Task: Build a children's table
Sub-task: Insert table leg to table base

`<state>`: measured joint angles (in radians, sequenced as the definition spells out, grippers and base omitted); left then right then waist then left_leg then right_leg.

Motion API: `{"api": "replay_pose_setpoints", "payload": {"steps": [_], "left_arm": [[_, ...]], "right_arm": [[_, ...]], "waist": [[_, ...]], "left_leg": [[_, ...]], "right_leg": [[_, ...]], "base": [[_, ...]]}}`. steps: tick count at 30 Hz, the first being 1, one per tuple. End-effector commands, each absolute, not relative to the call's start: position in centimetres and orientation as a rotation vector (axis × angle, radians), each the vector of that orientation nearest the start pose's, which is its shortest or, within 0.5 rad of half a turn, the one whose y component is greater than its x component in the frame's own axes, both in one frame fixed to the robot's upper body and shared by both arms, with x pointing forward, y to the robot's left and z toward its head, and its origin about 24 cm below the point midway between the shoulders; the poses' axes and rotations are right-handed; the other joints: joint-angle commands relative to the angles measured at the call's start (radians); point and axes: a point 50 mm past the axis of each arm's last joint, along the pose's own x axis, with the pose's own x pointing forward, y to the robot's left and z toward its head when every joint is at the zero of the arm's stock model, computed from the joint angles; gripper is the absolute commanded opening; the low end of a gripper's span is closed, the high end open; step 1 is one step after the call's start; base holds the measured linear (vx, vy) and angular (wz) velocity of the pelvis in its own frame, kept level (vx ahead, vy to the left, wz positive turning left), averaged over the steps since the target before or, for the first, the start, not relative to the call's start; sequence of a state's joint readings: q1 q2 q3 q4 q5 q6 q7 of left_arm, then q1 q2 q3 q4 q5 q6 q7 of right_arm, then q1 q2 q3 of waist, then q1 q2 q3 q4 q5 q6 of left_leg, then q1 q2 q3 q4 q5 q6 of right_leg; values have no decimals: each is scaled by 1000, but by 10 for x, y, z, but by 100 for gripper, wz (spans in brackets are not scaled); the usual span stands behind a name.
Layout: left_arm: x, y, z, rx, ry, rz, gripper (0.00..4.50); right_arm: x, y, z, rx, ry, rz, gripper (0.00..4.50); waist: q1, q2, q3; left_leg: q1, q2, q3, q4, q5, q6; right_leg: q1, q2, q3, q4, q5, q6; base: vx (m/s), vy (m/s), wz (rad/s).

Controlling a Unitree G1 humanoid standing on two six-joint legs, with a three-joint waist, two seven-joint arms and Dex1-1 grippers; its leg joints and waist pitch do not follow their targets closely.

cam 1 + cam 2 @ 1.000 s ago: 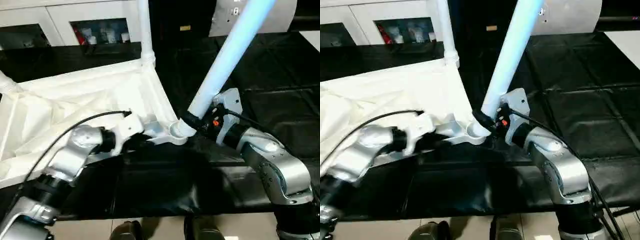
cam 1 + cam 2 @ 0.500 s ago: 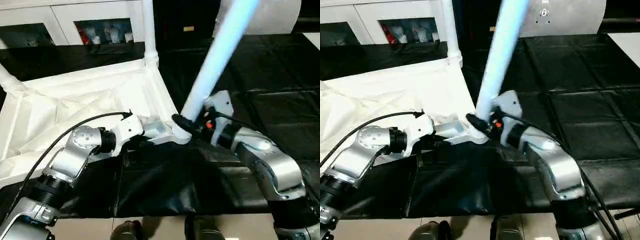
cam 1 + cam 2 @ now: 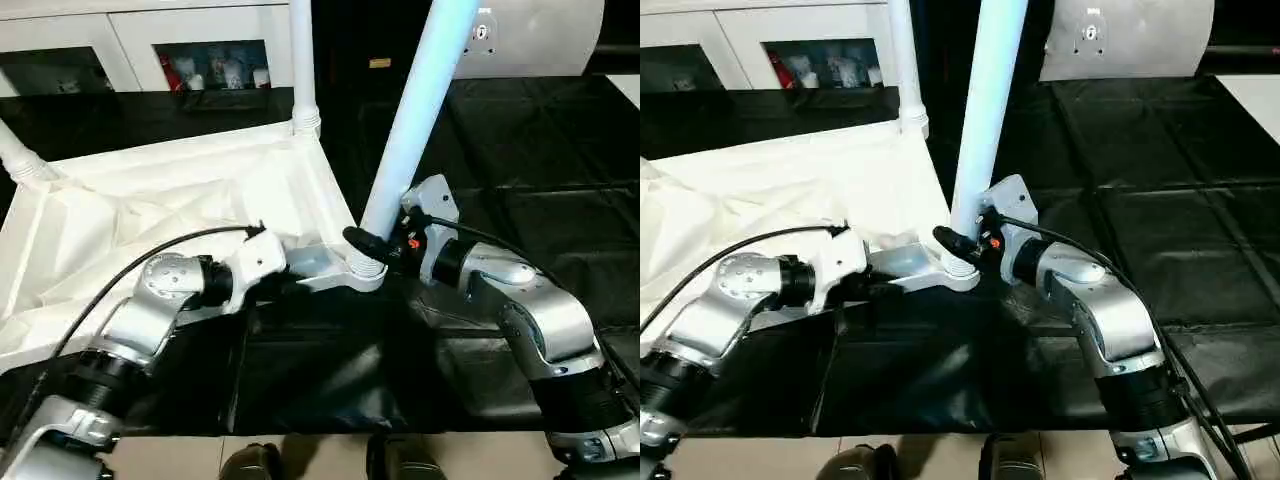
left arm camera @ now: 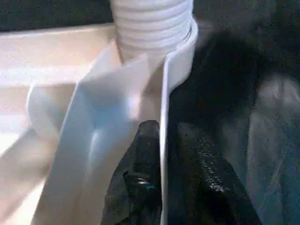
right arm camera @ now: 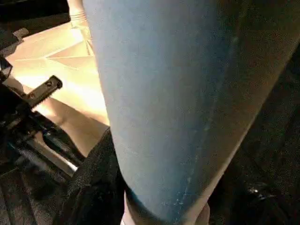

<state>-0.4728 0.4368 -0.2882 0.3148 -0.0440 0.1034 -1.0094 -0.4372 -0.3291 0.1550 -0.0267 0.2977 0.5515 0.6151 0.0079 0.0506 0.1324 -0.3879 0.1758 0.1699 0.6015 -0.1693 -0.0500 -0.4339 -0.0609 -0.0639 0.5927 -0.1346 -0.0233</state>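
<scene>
Left eye view: the top [image 3: 180, 190] lies underside up on the black sheet [image 3: 560, 150], two legs standing in its far sockets. The right gripper [image 3: 372, 246] clamps the base of a third leg [image 3: 415, 110], leaning slightly in the near corner socket [image 3: 360, 270]. The left gripper [image 4: 161, 154] pinches the top's rim beside that socket.

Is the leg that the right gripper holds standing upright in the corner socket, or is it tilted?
Tilted. The leg, held by the right gripper, leans rightward above the corner socket, unlike the vertical far leg.
</scene>
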Motion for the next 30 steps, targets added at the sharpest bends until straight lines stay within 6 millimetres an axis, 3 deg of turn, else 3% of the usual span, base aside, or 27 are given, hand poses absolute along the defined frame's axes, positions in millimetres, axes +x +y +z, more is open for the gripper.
{"api": "replay_pose_setpoints", "payload": {"steps": [1, 3, 8, 15, 19, 21, 27, 28, 30], "left_arm": [[305, 138, 65, 492, 289, -1186, 103], [305, 139, 64, 486, 302, -1182, 107], [304, 145, 61, 503, 358, -1194, 107], [308, 151, 62, 505, 370, -1156, 43], [309, 152, 58, 552, 388, -1138, 4], [309, 151, 58, 570, 388, -1145, 0], [305, 150, 57, 686, 389, -1232, 0], [302, 147, 58, 694, 369, -1283, 0], [300, 146, 59, 693, 361, -1304, 0]], "right_arm": [[305, -115, 112, -98, 189, 860, 190], [305, -115, 112, -98, 191, 862, 190], [303, -116, 110, -98, 197, 864, 190], [303, -117, 110, -103, 202, 866, 190], [303, -116, 110, -107, 206, 875, 190], [303, -116, 110, -109, 208, 879, 190], [303, -116, 105, -133, 268, 934, 190], [304, -117, 104, -140, 282, 949, 190], [304, -117, 103, -144, 287, 954, 190]], "waist": [[3, -7, -93], [1, -13, -94], [2, -11, -95], [1, -10, -92], [0, -12, -89], [-1, -15, -87], [0, -13, -89], [-4, -23, -86], [-2, -17, -87]], "left_leg": [[14, 33, -11, -62, -196, 59], [14, 32, -11, -62, -205, 54], [13, 32, -11, -62, -198, 54], [15, 33, -11, -62, -204, 52], [16, 31, -11, -63, -219, 51], [16, 32, -12, -63, -223, 49], [17, 34, -14, -65, -218, 56], [14, 35, -12, -66, -219, 59], [16, 35, -11, -65, -219, 57]], "right_leg": [[63, -65, 43, -84, -426, -142], [65, -65, 43, -83, -426, -142], [66, -66, 45, -83, -418, -146], [66, -65, 44, -82, -414, -154], [64, -65, 44, -87, -446, -140], [62, -66, 44, -89, -463, -133], [62, -65, 45, -85, -427, -141], [62, -65, 46, -85, -412, -149], [62, -67, 47, -84, -405, -154]], "base": [[0, 0, 0], [0, 0, 0], [0, 0, 0], [0, 0, 0], [0, 0, 0], [0, 0, 0], [0, 0, 0], [0, 0, 0], [0, 0, 0]]}}
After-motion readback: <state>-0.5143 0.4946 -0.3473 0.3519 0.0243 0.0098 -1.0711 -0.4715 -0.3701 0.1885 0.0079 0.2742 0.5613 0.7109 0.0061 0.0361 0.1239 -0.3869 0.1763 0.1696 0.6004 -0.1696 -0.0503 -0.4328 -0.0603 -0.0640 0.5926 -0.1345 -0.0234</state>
